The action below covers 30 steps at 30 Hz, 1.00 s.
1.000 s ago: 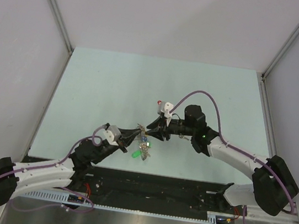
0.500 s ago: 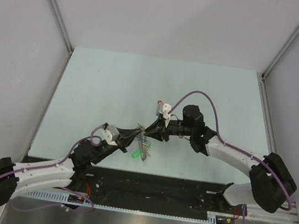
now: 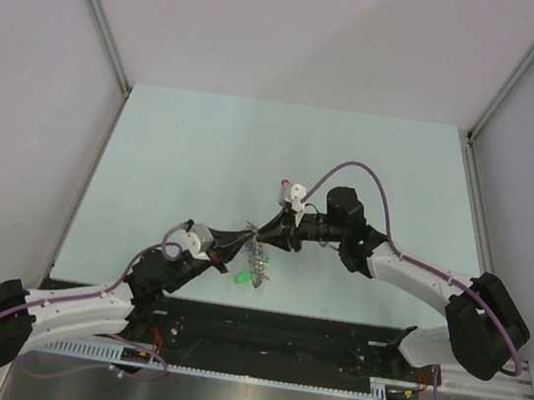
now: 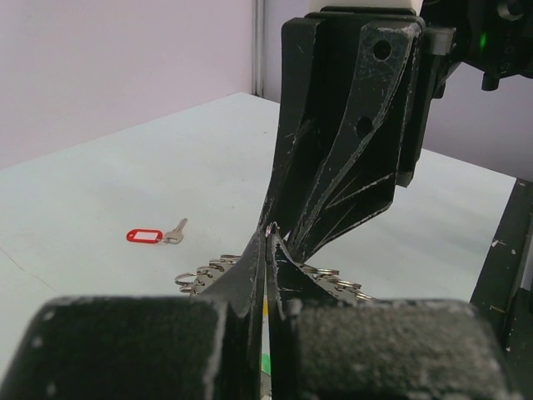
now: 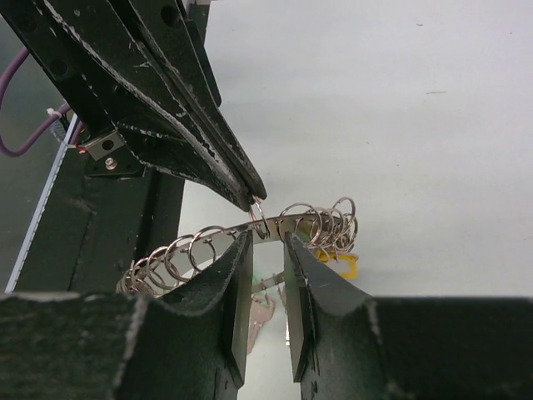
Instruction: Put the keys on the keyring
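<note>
Grey metal first: the large thin grey metal wire keyring (image 5: 275, 223) arcs across the lower middle of my right wrist view, strung with a crowd of small silver split loops. A yellow plastic tag (image 5: 340, 263) hangs under its right end. In the top view it sits just below the centre of the frame, between the two gripper tips, with a green plastic tag (image 3: 239, 277) dangling beneath it.

The left gripper (image 5: 254, 198) reaches in from the upper left of that wrist view. Its fingers are pressed together, and one small silver split loop (image 5: 258, 217) looks nipped at their very tip, right on the hoop.

The right gripper (image 5: 268, 246) comes up from the bottom edge with its fingers a narrow gap apart and the wire crossing at their tips. I cannot tell whether they pinch it.

In my left wrist view, a small silver key with a red oblong plastic tag (image 4: 154, 236) lies alone at centre left on the pale green table (image 4: 125, 167) — well apart from the hoop.
</note>
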Tool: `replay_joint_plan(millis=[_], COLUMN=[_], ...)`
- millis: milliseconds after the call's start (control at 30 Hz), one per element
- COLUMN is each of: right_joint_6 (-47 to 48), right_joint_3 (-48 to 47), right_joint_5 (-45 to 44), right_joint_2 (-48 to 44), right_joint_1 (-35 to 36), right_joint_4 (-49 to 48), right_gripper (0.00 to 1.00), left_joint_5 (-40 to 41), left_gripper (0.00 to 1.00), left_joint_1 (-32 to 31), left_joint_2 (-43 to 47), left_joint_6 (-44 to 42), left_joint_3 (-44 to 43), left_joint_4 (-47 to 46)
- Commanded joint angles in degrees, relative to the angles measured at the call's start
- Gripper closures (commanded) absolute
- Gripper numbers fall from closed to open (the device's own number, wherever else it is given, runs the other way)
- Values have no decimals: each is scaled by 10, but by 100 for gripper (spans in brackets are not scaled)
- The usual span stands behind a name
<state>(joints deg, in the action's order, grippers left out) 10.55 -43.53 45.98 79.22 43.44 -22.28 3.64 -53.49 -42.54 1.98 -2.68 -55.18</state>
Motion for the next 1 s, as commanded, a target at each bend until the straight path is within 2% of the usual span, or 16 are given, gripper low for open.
replay_joint_plan(millis=[0, 167, 333, 467, 567, 600, 667, 700, 800, 967], right_joint_6=[-5, -4, 3, 20, 58, 71, 105, 114, 147, 168], right_joint_3=[-24, -24, -24, -31, -62, -76, -117, -131, -185, -248], right_joint_5=[7, 9, 7, -11, -36, -44, -75, -90, -160, -256], right_joint_2=[-9, -12, -14, -34, -46, -49, -50, -49, -44, -39], right_joint_1=[2, 2, 1, -6, -13, -13, -11, -9, 10, 39], right_joint_4=[-33, -26, -3, 46, 141, 204, 272, 336, 447, 546], right_gripper=[75, 82, 99, 100, 100, 100, 100, 100, 100, 100], left_joint_5=[-8, -9, -9, -8, -12, -13, -17, -20, -21, -64], left_gripper=[100, 100, 100, 96, 89, 85, 76, 73, 66, 60], left_joint_1=[2, 2, 2, 2, 2, 2, 2, 2, 2, 3], left_joint_2=[-3, -5, -2, 4, 17, 22, 29, 33, 54, 45], left_joint_6=[18, 19, 19, 10, 3, 1, -9, -14, -33, -59], left_joint_3=[-3, -2, -1, -7, -18, -21, -30, -34, -45, -68], left_joint_4=[-64, -67, -68, -47, -13, -4, 26, 36, 76, 117])
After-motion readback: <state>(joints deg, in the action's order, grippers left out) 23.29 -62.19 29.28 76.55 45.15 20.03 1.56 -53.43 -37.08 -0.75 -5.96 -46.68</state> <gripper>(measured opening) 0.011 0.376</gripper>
